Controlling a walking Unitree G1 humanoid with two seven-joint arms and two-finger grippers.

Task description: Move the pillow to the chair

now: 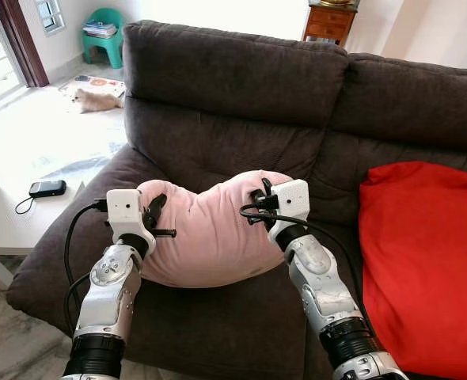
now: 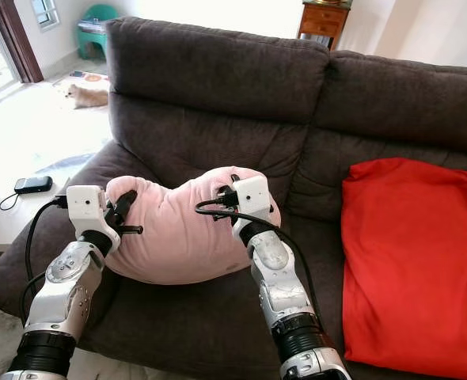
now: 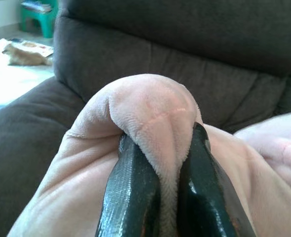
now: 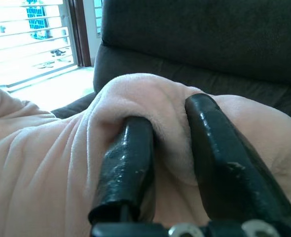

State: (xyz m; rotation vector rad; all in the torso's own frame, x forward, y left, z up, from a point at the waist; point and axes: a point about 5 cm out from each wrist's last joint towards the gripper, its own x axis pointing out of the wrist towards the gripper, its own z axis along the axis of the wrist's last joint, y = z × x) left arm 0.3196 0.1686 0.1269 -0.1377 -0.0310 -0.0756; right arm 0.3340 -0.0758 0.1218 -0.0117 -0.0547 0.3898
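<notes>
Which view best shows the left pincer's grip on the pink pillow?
The left wrist view: both fingers of the left pincer pinch a fold of the pink pillow close up. The eye views show that pincer side-on at the pillow's left end.

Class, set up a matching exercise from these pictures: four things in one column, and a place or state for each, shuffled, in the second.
Things:
1. pink pillow
2. red cushion
3. green stool
4. black device

Places or states:
A. lying on the white side table
B. pinched at both ends by the left gripper and right gripper
C. standing on the floor behind the sofa
D. lying on the sofa seat to the robot's right

Pairs: 1-B, 2-D, 3-C, 4-A
</notes>
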